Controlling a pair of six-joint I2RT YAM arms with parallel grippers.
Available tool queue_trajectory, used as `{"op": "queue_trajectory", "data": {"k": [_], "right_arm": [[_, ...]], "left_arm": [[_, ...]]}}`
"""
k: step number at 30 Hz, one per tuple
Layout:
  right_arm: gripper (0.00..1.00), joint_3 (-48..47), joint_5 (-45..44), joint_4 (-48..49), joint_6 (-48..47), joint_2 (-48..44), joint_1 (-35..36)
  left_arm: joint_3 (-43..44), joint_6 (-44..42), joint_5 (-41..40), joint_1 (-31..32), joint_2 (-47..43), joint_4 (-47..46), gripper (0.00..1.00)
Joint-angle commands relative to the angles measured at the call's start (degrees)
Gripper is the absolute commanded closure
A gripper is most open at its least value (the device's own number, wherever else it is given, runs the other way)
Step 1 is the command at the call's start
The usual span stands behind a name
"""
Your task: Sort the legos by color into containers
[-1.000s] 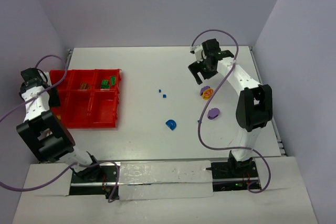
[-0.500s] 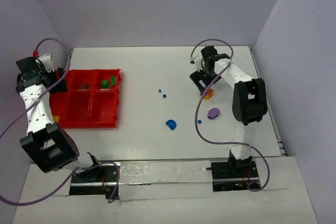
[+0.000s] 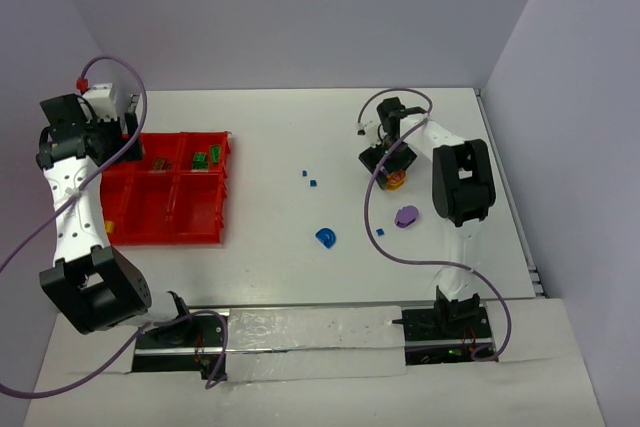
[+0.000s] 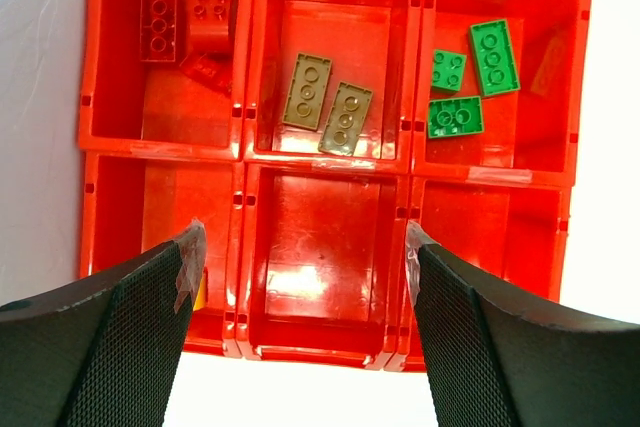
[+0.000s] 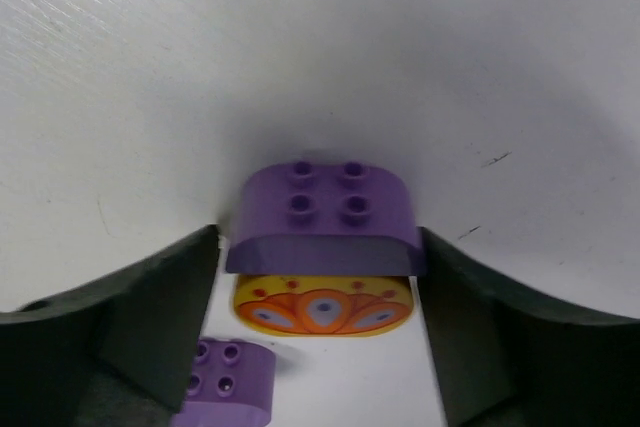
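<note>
In the containers [image 4: 245, 162], I find red bricks [image 4: 160, 22], tan bricks [image 4: 325, 102] and green bricks [image 4: 493, 55] sorted. A blue arch [image 3: 326, 238], blue bits [image 3: 308, 178] and a purple piece [image 3: 406, 216] are left on the table [image 3: 270, 127]. The left gripper [image 4: 300, 247] hovers above the containers, spread and empty. The right gripper [image 5: 318, 247] is spread astride a purple arch [image 5: 320, 202], not clamped on it. I read no writing.

Layout of the worktop [image 3: 280, 127]: containers [image 3: 170, 240] at left, with legos [image 4: 327, 104] in the far-row compartments. Two tiny bits [image 3: 309, 178] lie at centre, an arch piece [image 3: 326, 238] nearer the arms. Further right is a rounded block [image 3: 406, 216] and, behind it, a domed block [image 5: 322, 212] between the right gripper [image 3: 393, 172] fingers.
</note>
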State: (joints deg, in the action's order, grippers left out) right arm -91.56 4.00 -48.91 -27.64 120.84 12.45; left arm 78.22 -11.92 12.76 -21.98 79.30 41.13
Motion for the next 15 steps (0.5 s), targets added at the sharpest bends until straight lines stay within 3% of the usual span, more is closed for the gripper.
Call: {"op": "queue_trajectory", "data": {"k": [1,4,6,7,9,15], "right_arm": [[0.25,-2.5,1.9,-1.4,-0.4,0.3,-0.4],[0.49,-3.7,3.6,-1.6,2.2,-0.8,-0.5],[0.58,-4.9,5.2,-2.1,4.2,-1.3,-0.5],[0.77,-6.5,7.2,-3.0,5.8,-1.7,-0.5],[1.0,-9.2,10.1,-4.0,10.9,-2.3,-0.5],[1.0,-24.9,22.9,1.2,33.5,-2.6,-0.2]], "left_arm": [[3.2,1.4,4.1,0.9,-0.7,-0.5,0.12],[2.6,2.2,7.9,2.2,-1.0,-2.6,0.12],[2.2,2.8,9.5,3.2,-1.2,-3.5,0.13],[1.7,3.2,10.4,4.0,-1.5,-5.0,0.14],[1.6,4.2,12.2,6.5,-1.5,-7.3,0.14],[0.9,10.6,18.0,14.2,0.1,-13.1,0.14]]}}
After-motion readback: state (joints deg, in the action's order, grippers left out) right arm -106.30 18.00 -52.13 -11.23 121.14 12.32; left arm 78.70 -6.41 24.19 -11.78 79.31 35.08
